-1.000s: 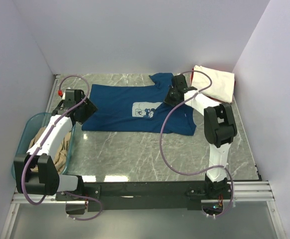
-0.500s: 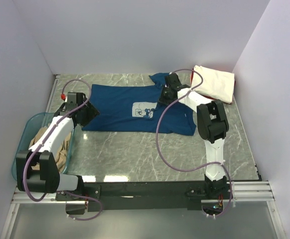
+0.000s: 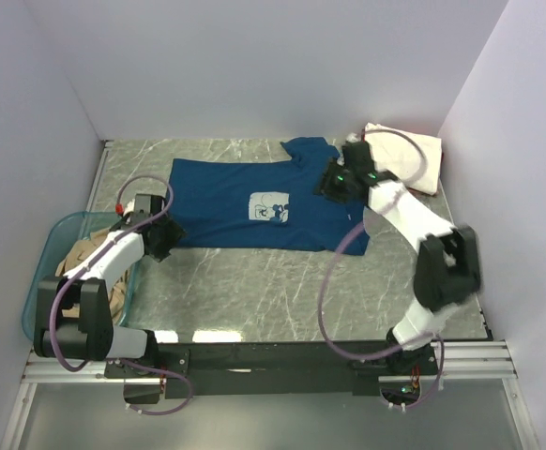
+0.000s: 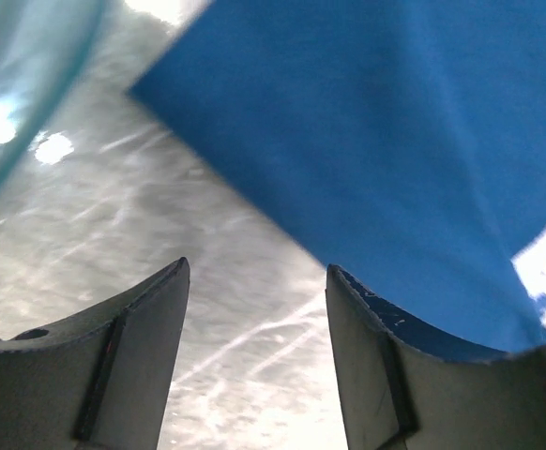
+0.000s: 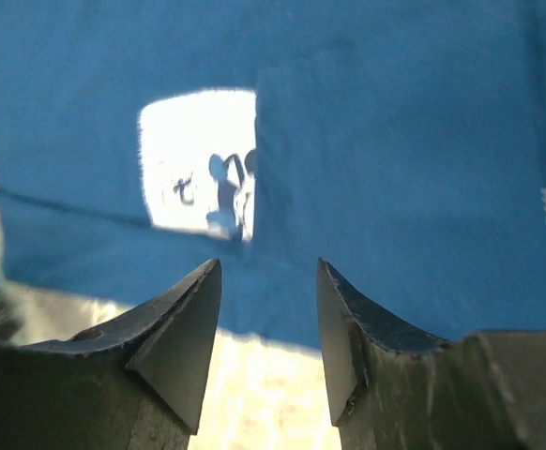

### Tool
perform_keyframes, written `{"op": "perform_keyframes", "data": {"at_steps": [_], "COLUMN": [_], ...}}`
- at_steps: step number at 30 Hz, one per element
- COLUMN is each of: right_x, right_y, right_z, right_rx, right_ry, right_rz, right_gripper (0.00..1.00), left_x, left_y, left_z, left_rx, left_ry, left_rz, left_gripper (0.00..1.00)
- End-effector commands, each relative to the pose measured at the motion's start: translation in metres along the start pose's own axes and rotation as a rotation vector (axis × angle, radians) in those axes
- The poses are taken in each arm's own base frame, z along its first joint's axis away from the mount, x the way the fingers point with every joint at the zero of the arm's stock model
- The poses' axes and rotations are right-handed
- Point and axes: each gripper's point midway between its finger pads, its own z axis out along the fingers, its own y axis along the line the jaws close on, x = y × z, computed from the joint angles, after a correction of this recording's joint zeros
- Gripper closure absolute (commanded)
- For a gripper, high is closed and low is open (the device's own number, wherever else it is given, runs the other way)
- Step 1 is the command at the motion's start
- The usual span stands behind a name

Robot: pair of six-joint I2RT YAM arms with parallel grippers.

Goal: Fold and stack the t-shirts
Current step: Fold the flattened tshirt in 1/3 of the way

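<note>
Navy t-shirt [image 3: 245, 202]: flat on table [image 3: 254, 291], long axis left-right.
Left end effector [image 4: 254, 267]: parted, empty, beside near-left hem corner.
Right end effector [image 5: 267, 263]: parted, empty, over shirt's right half.

My left arm [image 3: 99, 267], white links between black joints, is folded low and short along my left side, with the elbow back near the base. My left tool [image 3: 163, 236], black and two-fingered, points forward and to the right. In its wrist view the fingers [image 4: 132, 347] stand apart with nothing clamped between them. My right arm [image 3: 406, 211] stretches far forward, elbow out to the right and forearm angled back leftward. My right tool [image 3: 334, 184] faces down, its fingers [image 5: 174, 337] likewise spread and gripping nothing.
</note>
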Motion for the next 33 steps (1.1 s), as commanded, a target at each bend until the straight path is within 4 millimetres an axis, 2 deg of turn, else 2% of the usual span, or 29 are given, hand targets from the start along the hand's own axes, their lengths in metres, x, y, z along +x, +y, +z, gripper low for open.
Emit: {"op": "perform_keyframes", "data": {"at_steps": [1,2,3,4,5,6,8,9,10,12,17,24,33], "right_x": [0.008,0.013,0.035,0.036,0.040,0.061,0.064,0.077,0.076,0.086,0.099,0.102,0.110], "right_y": [-0.017,-0.023,-0.039,-0.039,-0.041,-0.052,-0.052,-0.061,-0.063,-0.073,-0.091,-0.112,-0.133], "right_z": [-0.051,-0.056,-0.055,-0.068,-0.071,-0.070,-0.082,-0.080,-0.085,-0.082,-0.078,-0.074,-0.062], "right_rx": [-0.041,-0.038,-0.010,-0.029,-0.047,-0.036,-0.068,-0.053,-0.052,-0.035,-0.012,0.017,0.063], "right_ry": [-0.080,-0.092,-0.064,-0.090,-0.099,-0.069,-0.110,-0.096,-0.124,-0.120,-0.106,-0.102,-0.079], "right_rz": [0.067,0.081,0.093,0.099,0.117,0.131,0.148,0.157,0.162,0.177,0.216,0.260,0.311], "right_gripper": [0.49,0.48,0.48,0.48,0.49,0.49,0.49,0.49,0.49,0.49,0.49,0.44,0.42], "left_x": [-0.013,-0.017,-0.017,-0.020,-0.025,-0.028,-0.031,-0.036,-0.038,-0.044,-0.046,-0.046,-0.045], "left_y": [0.007,0.012,0.017,0.021,0.026,0.028,0.031,0.031,0.032,0.034,0.040,0.044,0.049], "left_z": [0.000,0.001,0.003,0.003,0.004,0.005,0.009,0.010,0.012,0.014,0.030,0.043,0.054], "left_rx": [-0.010,-0.035,-0.052,-0.069,-0.096,-0.106,-0.122,-0.132,-0.144,-0.172,-0.222,-0.257,-0.288], "left_ry": [-0.102,-0.131,-0.143,-0.163,-0.192,-0.203,-0.214,-0.235,-0.242,-0.270,-0.281,-0.282,-0.284], "left_rz": [-0.088,-0.112,-0.118,-0.126,-0.145,-0.153,-0.165,-0.168,-0.168,-0.168,-0.165,-0.162,-0.148], "left_gripper": [0.35,0.36,0.36,0.36,0.37,0.38,0.39,0.39,0.40,0.40,0.42,0.42,0.50]}}
